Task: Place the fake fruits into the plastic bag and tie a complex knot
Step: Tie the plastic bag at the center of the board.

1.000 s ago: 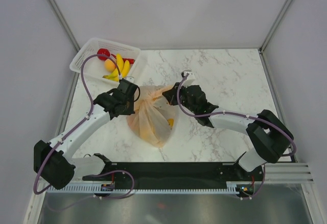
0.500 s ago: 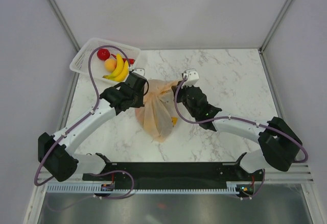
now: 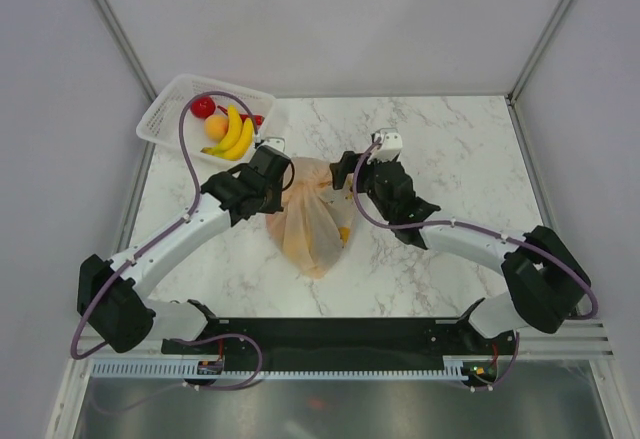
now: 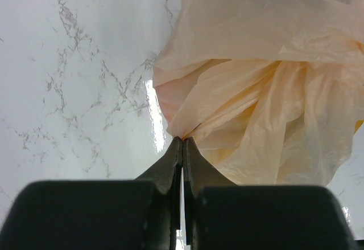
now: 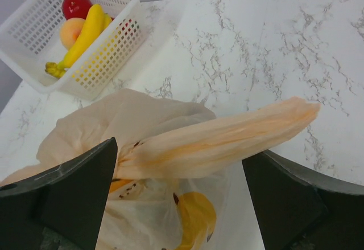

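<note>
Now we knot the plastic bag (image 3: pixel 312 224)
Left gripper (image 4: pixel 182 142) pinches a fold; right gripper (image 5: pixel 179 153) gapes around the handle strip (image 5: pixel 227 130) — we close it before pulling.

A translucent peach plastic bag (image 3: pixel 312 224) blocks mid-table, with the left gripper (image 4: pixel 182 144) and right gripper (image 5: pixel 179 147) crowding its top corners. A white lattice plastic basket (image 3: pixel 165 109) stands beyond-left of it. The white marble tabletop (image 3: pixel 470 139) to its right lies open.

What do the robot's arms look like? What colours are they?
The left arm and right arm are white tubes with chunky black joints. A purple cable loops along each. The left claw and right claw are black, with two flat fingers.
</note>
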You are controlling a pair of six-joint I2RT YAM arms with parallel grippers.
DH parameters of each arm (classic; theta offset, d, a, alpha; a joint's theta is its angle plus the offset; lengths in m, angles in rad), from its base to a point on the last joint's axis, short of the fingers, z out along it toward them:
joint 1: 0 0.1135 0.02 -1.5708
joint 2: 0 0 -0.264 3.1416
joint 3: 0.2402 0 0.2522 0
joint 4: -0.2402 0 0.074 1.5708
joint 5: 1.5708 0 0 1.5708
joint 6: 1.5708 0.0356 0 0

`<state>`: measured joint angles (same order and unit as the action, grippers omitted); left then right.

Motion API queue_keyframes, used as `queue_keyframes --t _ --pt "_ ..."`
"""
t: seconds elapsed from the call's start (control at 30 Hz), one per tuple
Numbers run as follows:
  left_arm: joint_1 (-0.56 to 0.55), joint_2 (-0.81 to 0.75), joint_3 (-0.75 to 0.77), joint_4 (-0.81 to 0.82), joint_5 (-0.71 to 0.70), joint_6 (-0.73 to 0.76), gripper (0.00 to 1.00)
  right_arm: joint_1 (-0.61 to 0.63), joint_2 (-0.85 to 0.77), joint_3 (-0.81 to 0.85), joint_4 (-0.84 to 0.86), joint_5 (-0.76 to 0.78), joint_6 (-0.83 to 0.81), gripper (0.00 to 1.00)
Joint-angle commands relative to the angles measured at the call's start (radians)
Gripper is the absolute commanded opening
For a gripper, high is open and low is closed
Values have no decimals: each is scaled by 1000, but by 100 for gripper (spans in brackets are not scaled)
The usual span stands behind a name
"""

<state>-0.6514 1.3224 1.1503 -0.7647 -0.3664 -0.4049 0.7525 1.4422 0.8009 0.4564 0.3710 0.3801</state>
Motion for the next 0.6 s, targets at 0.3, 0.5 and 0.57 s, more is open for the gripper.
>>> queue_keyframes --t 0.3,0.5,0.57 --pt "1 -26 -87 125 -37 -57 2 -90 153 86 212 -260 175 46" --pt "-2 -8 -64 137 -77 -40 2 62 167 156 108 -47 -94 0" --pt "-23 12 -40 139 -138 -14 2 120 181 170 96 20 -167 0"
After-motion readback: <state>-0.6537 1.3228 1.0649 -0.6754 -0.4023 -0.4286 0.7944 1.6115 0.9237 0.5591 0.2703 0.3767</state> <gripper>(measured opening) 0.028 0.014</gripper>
